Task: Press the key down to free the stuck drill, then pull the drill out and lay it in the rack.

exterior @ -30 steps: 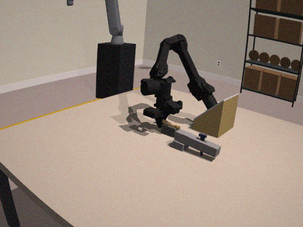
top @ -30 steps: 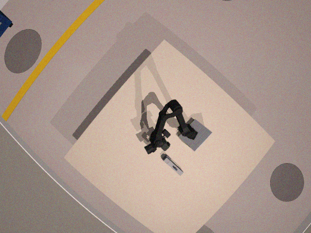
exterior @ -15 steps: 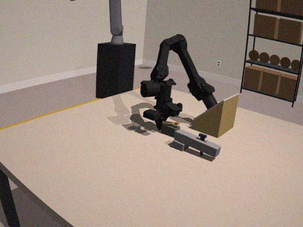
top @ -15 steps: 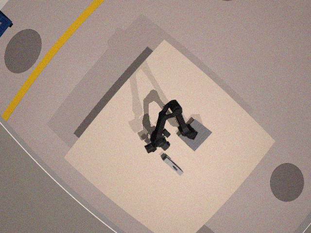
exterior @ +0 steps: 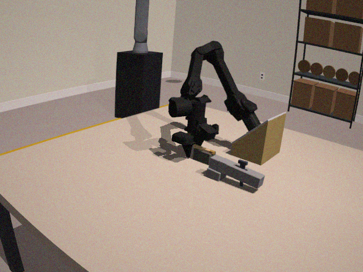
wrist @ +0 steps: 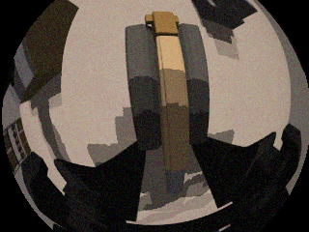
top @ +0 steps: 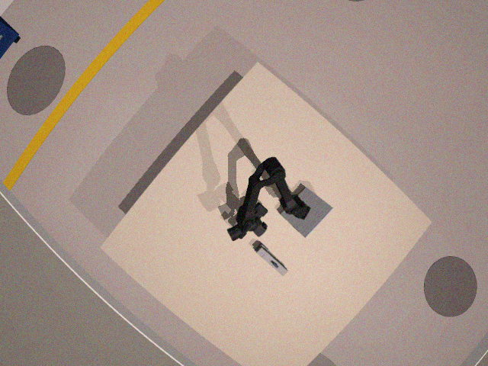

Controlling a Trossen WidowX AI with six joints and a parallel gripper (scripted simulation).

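Observation:
The drill (exterior: 205, 149) (wrist: 173, 87), a long tan bar with a golden cross-piece at its far end, lies lengthwise between the two dark grey walls of the rack (exterior: 200, 156) (wrist: 140, 63). My gripper (exterior: 188, 153) (wrist: 168, 140) is low at the rack's near end. Its fingers stand apart, with the drill's near part between them and a gap on each side. The light grey block (top: 268, 258) (exterior: 232, 171) stands beyond the rack. The dark key (top: 274, 263) (exterior: 243, 163) stands in the block's top, its lower end showing beneath.
The wedge-shaped mount (top: 315, 214) (exterior: 274, 136) (wrist: 50, 34) with a sloped grey top stands beside the rack, at the arm's base. The arm (top: 252, 193) (exterior: 205, 54) arches up from it and down to the rack. A black pedestal (exterior: 137, 84) and a shelf unit stand beyond the table.

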